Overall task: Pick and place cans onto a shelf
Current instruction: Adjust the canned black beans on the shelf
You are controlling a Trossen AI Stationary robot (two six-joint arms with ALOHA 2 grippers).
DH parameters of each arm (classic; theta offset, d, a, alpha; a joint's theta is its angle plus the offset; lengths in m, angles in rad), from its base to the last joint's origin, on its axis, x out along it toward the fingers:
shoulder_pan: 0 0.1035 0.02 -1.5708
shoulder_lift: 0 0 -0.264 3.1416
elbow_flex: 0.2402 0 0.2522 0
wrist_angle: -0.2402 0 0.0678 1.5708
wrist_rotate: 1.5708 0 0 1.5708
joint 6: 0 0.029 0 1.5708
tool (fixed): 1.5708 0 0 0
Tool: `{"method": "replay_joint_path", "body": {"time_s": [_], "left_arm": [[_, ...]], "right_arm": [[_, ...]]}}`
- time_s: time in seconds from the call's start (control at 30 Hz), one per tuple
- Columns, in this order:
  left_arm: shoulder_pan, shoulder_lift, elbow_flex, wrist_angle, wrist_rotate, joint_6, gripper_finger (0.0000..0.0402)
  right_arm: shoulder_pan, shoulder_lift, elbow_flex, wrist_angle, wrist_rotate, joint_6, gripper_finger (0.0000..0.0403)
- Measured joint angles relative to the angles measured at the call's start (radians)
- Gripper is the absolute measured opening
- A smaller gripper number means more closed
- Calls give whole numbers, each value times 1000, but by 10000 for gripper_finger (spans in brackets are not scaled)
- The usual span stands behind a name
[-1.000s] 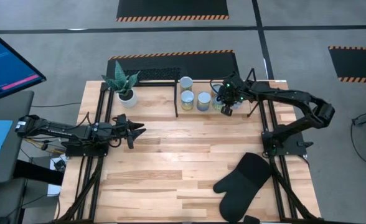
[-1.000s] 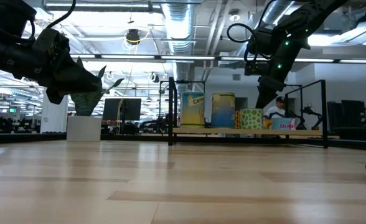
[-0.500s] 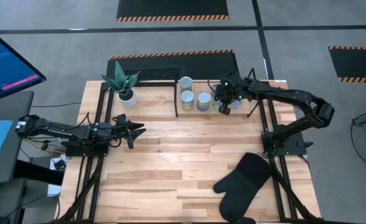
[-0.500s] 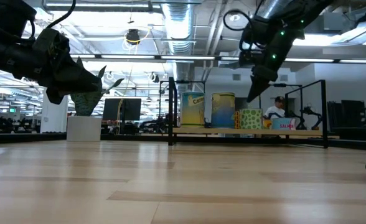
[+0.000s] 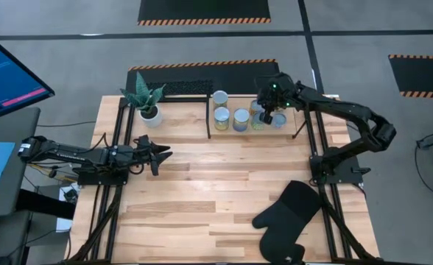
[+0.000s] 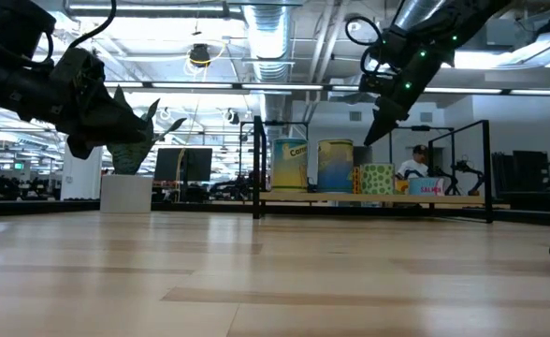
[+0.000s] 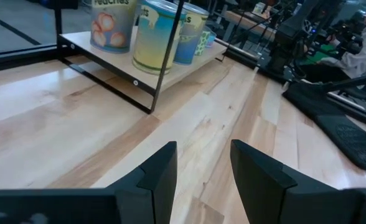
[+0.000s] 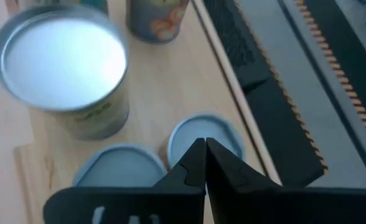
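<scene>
Several cans stand on the shelf (image 5: 299, 131) at the table's far side: one (image 5: 220, 97) at the back, two (image 5: 222, 115) (image 5: 241, 118) in front, and low ones (image 5: 278, 120) to the right. In the low view they rest on the shelf's wood base (image 6: 378, 197). My right gripper (image 8: 203, 155) hangs shut and empty above two low cans (image 8: 205, 132) (image 8: 117, 168), beside a taller can (image 8: 61, 62). It shows over the shelf in the high view (image 5: 267, 115). My left gripper (image 7: 201, 168) waits open over the table's left side (image 5: 162, 153).
A potted plant (image 5: 146, 103) stands at the far left, next to the shelf. A black oven mitt (image 5: 284, 219) lies near the table's front right. Bare wood (image 5: 216, 177) spreads across the middle. A person (image 6: 413, 165) sits in the room beyond.
My right gripper has risen from just above the low cans at the shelf's right end and drawn toward the table's far edge. The cans have stayed where they were.
</scene>
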Motion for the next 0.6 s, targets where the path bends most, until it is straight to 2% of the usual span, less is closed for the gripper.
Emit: {"method": "replay_joint_path", "body": {"time_s": [0.13,0.37,0.6], "left_arm": [[0,0,0,0,-4,3,139],[0,0,0,0,-4,6,139],[0,0,0,0,-5,5,139]], "right_arm": [[-10,0,-29,58,-4,0,28],[-19,1,-56,64,-3,-7,21],[-29,23,-86,231,-3,-7,28]]}}
